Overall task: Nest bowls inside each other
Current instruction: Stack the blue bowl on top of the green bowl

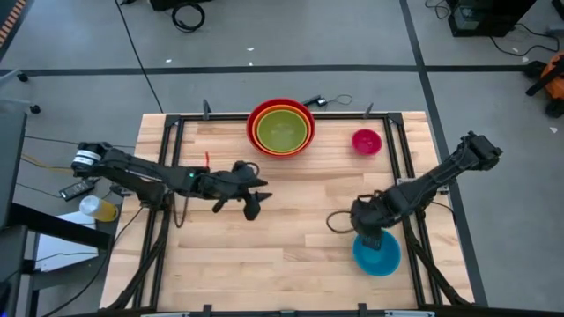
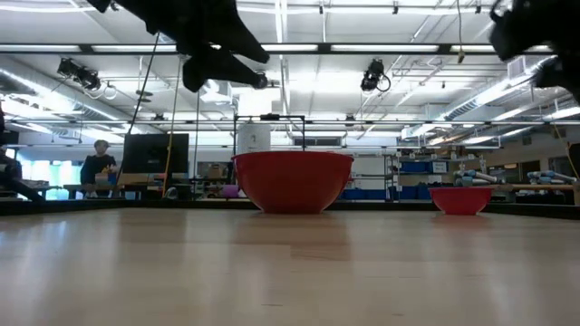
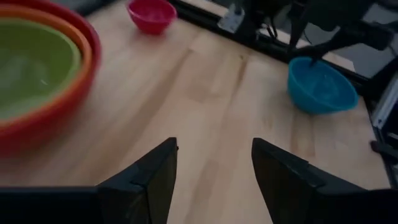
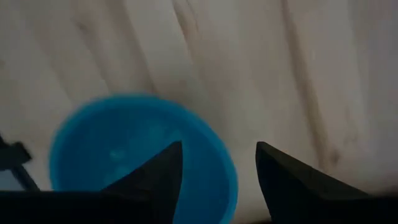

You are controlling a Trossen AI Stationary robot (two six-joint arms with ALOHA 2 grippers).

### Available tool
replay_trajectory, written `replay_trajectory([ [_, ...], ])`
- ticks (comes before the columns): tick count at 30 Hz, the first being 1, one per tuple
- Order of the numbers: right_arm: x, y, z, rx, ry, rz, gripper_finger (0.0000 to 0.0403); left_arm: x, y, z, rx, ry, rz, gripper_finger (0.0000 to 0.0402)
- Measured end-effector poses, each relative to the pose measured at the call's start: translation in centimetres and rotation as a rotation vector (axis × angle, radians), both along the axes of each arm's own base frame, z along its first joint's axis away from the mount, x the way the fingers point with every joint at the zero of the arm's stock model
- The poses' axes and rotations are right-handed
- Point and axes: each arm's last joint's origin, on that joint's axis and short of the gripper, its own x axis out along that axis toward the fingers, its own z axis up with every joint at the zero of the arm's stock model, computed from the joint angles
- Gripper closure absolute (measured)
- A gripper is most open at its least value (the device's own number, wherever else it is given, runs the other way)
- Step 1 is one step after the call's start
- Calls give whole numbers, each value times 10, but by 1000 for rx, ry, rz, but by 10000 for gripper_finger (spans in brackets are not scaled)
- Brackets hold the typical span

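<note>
A red bowl (image 1: 280,106) stands at the table's far middle with an orange bowl (image 1: 256,128) and a lime green bowl (image 1: 282,130) nested in it. The small magenta-pink bowl (image 1: 367,141) sits alone to its right. A blue bowl (image 1: 377,254) rests upright near the front right. My right gripper (image 4: 219,149) hangs open, pointing down over the blue bowl's (image 4: 124,155) rim. One finger is over its inside and one over the bare table, and I see no touch. My left gripper (image 3: 214,146) is open above the table's middle (image 1: 262,197) and holds nothing.
A black metal frame (image 1: 172,132) runs round the wooden tabletop. In the low view the red bowl (image 2: 293,181) and the pink bowl (image 2: 460,199) stand at the far edge. Bare wood (image 1: 291,238) lies between the two grippers and toward the near edge.
</note>
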Motion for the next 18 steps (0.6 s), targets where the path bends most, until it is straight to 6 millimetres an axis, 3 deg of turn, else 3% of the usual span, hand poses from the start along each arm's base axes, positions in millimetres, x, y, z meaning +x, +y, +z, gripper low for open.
replay_trajectory([
  [9, -22, 11, -27, -46, 90, -104, 196, 17, -14, -20, -41, 22, -72, 194],
  [15, -28, 8, -50, -30, 106, -105, 199, 17, -14, -21, -37, 29, -73, 194],
  [18, -28, 5, -57, -23, 105, -132, 219, 17, -13, -21, -32, 29, -71, 194],
])
